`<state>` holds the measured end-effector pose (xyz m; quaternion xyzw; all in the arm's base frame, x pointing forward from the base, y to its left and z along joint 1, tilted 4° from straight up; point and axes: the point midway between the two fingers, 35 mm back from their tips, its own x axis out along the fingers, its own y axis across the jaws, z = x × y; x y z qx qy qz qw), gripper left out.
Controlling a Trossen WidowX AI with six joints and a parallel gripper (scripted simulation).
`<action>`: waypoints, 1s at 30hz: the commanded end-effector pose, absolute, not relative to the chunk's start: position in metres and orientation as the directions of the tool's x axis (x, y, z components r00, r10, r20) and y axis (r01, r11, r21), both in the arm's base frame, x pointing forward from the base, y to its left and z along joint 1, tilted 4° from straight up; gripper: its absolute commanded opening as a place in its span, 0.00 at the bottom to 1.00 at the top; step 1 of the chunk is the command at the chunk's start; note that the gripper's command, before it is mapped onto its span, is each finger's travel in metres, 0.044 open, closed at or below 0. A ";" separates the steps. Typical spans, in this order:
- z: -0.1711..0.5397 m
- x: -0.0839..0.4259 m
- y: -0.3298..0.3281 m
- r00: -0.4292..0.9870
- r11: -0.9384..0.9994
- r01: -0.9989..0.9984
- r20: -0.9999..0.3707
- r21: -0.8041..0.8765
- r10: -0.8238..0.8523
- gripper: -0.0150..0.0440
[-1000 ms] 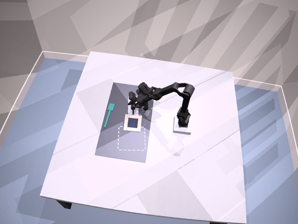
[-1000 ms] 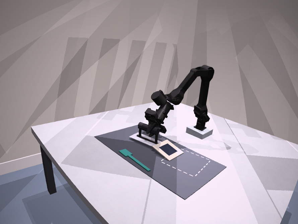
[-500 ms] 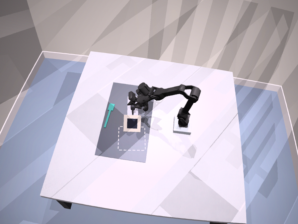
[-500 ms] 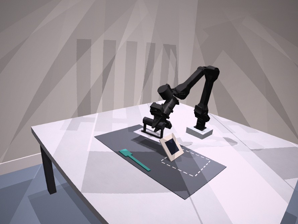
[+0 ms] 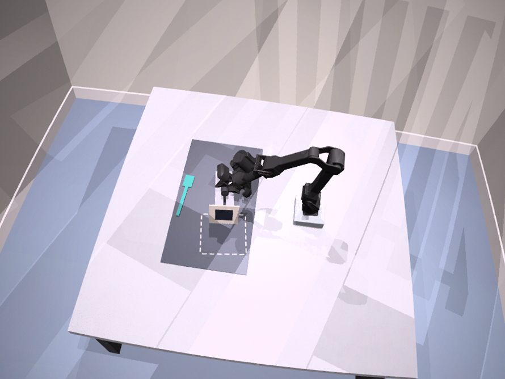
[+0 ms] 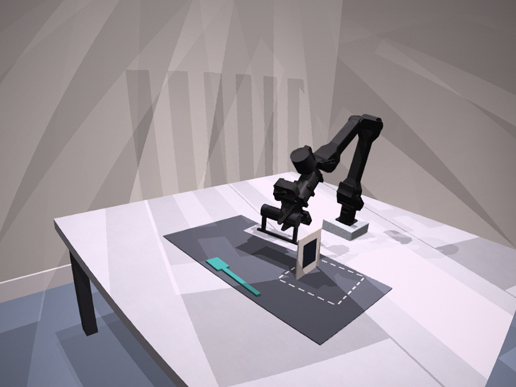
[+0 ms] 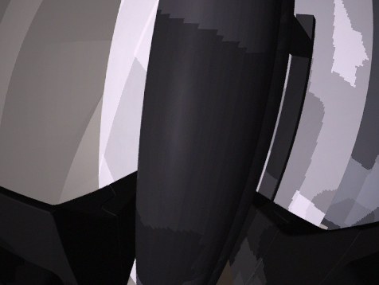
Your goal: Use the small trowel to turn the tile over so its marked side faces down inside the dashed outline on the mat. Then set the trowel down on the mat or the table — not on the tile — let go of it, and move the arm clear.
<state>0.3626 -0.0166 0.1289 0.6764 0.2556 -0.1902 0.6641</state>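
Observation:
The trowel point(image 5: 218, 197) point(image 6: 270, 211) point(image 7: 199, 99) has a pale flat blade, a black frame and a thick round black handle. My gripper point(image 5: 226, 187) point(image 6: 293, 217) point(image 7: 188, 178) is shut on the handle. The cream tile point(image 5: 223, 207) point(image 6: 307, 268) stands steeply on edge in front of the blade; its dark marked face is turned toward the outline. The trowel's front end is at the tile's unmarked side; exact contact is hidden. The tile's lower edge is by the near side of the dashed outline point(image 5: 223, 253) point(image 6: 307, 292) on the dark mat point(image 5: 181, 252) point(image 6: 318, 328).
A teal spatula-shaped tool point(image 5: 188, 181) point(image 6: 218, 264) lies on the mat along its long edge, beside the trowel. The arm's pale base block point(image 5: 307, 222) point(image 6: 344, 229) stands on the white table point(image 5: 139, 276) point(image 6: 113, 237) beyond the mat's other long edge.

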 end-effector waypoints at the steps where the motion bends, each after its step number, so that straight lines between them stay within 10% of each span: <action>1: 0.132 0.363 -0.004 0.808 0.013 0.584 -0.582 0.812 0.093 0.25; 30: 0.159 0.365 -0.064 0.808 0.018 0.583 -0.583 0.812 0.089 0.25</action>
